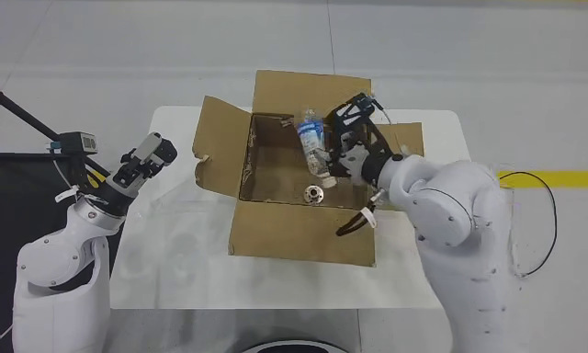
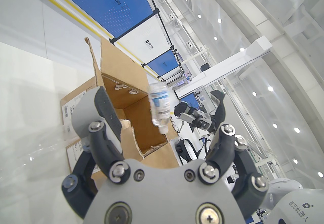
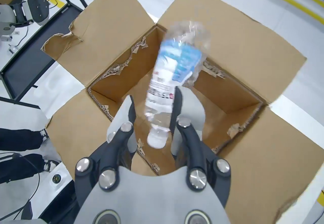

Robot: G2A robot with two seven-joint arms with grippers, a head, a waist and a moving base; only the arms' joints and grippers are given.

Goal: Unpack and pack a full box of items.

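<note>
An open cardboard box (image 1: 303, 235) stands on the white table (image 1: 175, 261), all its flaps folded outward. A clear plastic water bottle (image 1: 314, 149) with a blue label is in mid-air over the box opening, tilted, cap down. My right gripper (image 1: 355, 132) hangs above the box's right side. In the right wrist view the bottle (image 3: 174, 68) lies between the fingers of the right gripper (image 3: 154, 100), which stand open with a gap beside it. My left gripper (image 2: 159, 95) is open and holds nothing, left of the box (image 2: 121, 75), and sees the bottle (image 2: 159, 106). A small round object (image 1: 314, 193) lies on the box floor.
The box (image 3: 240, 57) has torn flap edges. Bare white table surface lies left of and in front of it. A dark metal shelf cart (image 3: 27, 68) stands beyond the table on the floor. A black stand (image 1: 28, 119) is at the far left.
</note>
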